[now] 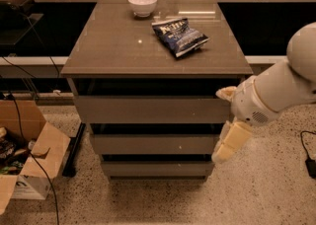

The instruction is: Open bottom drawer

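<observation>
The bottom drawer (157,168) is the lowest and slimmest of three grey-brown fronts on the cabinet, and it sits flush and closed. My gripper (221,124) hangs at the cabinet's right front corner, level with the middle drawer (153,144). It is open and empty. One cream finger (232,141) points down toward the right end of the bottom drawer, and the other (226,92) is up by the top drawer (150,109). The white arm (281,88) comes in from the right.
A white bowl (142,4) and a dark blue chip bag (179,36) lie on the cabinet top (113,46). An open cardboard box (24,155) and cables stand on the speckled floor at the left. A cable plug (311,162) lies on the floor at the right.
</observation>
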Controlling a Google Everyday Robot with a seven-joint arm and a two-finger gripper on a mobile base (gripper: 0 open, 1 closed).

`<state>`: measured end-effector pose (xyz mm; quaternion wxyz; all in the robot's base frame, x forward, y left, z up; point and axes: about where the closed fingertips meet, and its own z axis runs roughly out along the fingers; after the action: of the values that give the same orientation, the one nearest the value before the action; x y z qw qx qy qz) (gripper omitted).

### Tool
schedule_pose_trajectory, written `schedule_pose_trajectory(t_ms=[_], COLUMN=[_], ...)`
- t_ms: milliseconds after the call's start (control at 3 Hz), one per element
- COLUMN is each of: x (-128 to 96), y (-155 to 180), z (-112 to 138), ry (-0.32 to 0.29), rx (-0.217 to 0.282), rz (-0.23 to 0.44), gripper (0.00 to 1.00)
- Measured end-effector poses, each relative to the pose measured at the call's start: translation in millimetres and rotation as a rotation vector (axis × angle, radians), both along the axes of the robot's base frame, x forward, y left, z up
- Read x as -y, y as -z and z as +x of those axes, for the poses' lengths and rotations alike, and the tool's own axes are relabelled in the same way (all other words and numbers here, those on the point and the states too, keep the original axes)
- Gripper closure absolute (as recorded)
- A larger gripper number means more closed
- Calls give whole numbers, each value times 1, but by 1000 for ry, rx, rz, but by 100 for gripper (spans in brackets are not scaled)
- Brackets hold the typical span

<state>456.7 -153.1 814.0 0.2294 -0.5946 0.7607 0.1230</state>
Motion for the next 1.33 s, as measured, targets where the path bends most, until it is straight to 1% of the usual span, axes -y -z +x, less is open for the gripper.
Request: schedule_pose_trajectory(t_ms=[333,667,1000,1333], x=[-13,-18,-18,-17], y=[33,78,122,150], z=[-4,-11,-17,-20], ry=[1,14,29,42], rx=[-65,-105,-108,-107], rz=[-16,25,79,117], gripper=[0,0,0,0])
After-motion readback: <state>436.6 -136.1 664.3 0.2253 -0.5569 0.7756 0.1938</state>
